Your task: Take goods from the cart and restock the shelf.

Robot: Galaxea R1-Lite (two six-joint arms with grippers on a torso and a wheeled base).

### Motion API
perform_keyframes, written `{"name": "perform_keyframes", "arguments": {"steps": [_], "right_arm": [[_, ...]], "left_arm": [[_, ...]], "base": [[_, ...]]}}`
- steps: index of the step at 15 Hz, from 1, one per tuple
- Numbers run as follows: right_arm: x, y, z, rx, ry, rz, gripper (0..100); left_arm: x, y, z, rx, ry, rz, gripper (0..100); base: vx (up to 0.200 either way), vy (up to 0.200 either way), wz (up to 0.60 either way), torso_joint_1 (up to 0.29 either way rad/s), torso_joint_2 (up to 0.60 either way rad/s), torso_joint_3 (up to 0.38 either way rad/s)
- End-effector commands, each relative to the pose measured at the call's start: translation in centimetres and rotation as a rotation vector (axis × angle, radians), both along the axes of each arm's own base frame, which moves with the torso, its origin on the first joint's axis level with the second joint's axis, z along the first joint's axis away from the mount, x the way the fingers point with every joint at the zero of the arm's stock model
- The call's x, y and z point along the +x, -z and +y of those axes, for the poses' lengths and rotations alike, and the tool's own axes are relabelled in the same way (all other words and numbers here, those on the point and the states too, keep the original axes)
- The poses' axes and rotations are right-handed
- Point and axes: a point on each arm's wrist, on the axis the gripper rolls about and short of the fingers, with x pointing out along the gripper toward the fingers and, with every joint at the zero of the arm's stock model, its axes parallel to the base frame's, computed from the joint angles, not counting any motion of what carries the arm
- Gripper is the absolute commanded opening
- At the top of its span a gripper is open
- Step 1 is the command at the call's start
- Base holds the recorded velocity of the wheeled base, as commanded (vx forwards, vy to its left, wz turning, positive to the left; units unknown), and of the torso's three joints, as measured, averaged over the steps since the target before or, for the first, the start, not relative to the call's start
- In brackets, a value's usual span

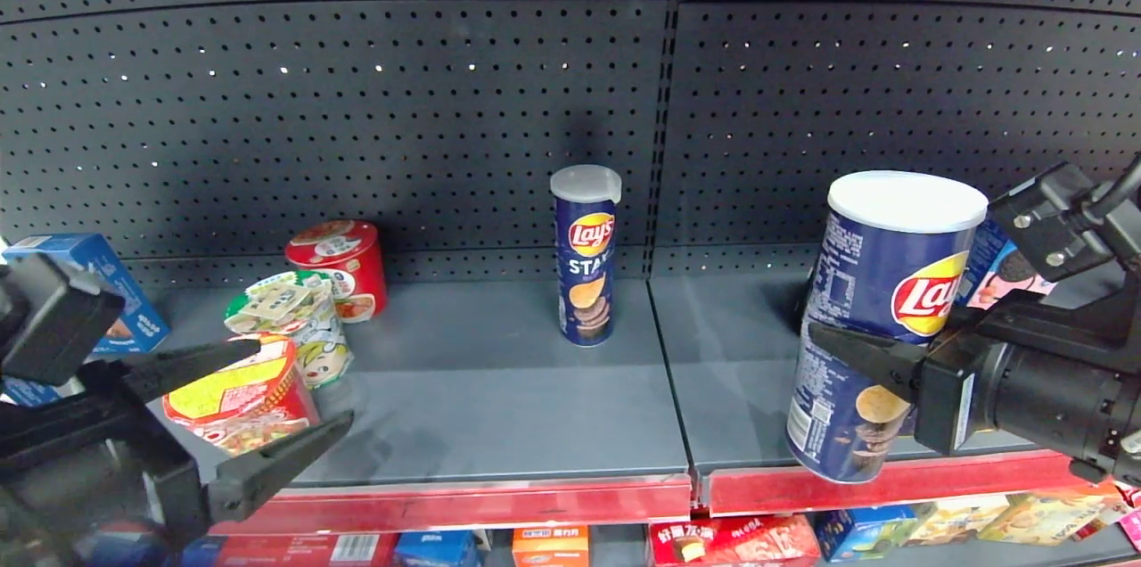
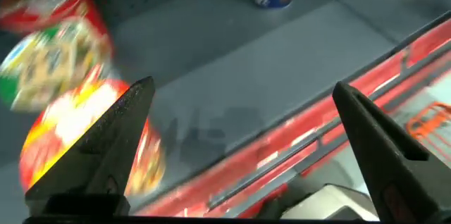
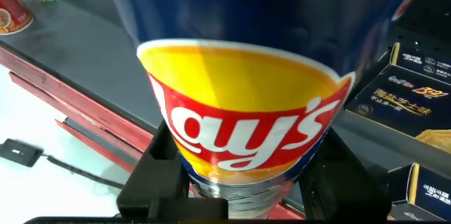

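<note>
A tall blue chips can (image 1: 878, 317) with a white lid hangs tilted over the front edge of the shelf's right bay, and my right gripper (image 1: 869, 353) is shut on it. In the right wrist view the chips can (image 3: 243, 132) sits in the right gripper (image 3: 246, 182). A second, slimmer blue chips can (image 1: 585, 255) stands upright mid-shelf near the back. My left gripper (image 1: 303, 380) is open at the shelf's front left, one finger against a red and yellow cup noodle (image 1: 233, 393). In the left wrist view the left gripper (image 2: 243, 90) has bare shelf between its fingers.
A green cup noodle (image 1: 287, 317) and a red one (image 1: 343, 264) stand behind the front cup. A blue box (image 1: 107, 277) is at far left, a cookie box (image 1: 1007, 268) behind the held can. The red shelf edge (image 1: 446, 505) runs along the front, with a stocked lower shelf (image 1: 731, 540) below.
</note>
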Motion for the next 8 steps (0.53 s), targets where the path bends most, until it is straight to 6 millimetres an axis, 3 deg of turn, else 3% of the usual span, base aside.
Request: {"name": "perform_keyframes", "arguments": {"steps": [1, 5, 7, 8], "right_arm": [[-0.1, -0.1, -0.1, 0.003, 0.002, -0.004, 0], [0.1, -0.1, -0.4, 0.006, 0.019, -0.007, 0], [0.2, -0.2, -0.4, 0.006, 0.021, -0.006, 0], [0.2, -0.1, -0.4, 0.005, 0.019, -0.005, 0]], "left_arm": [[5.3, -0.8, -1.4, -0.001, 0.048, 0.05, 100], [8.3, -0.6, -2.6, 0.011, 0.062, 0.074, 100], [9.4, -0.4, -3.0, 0.007, 0.069, 0.063, 100], [9.7, -0.6, -3.1, 0.003, 0.073, 0.05, 100]], "base": [[0.0, 0.0, 0.0, 0.0, 0.0, 0.0], [0.0, 0.0, 0.0, 0.0, 0.0, 0.0], [0.0, -0.2, 0.0, 0.007, 0.01, 0.0], [0.0, 0.0, 0.0, 0.0, 0.0, 0.0]]}}
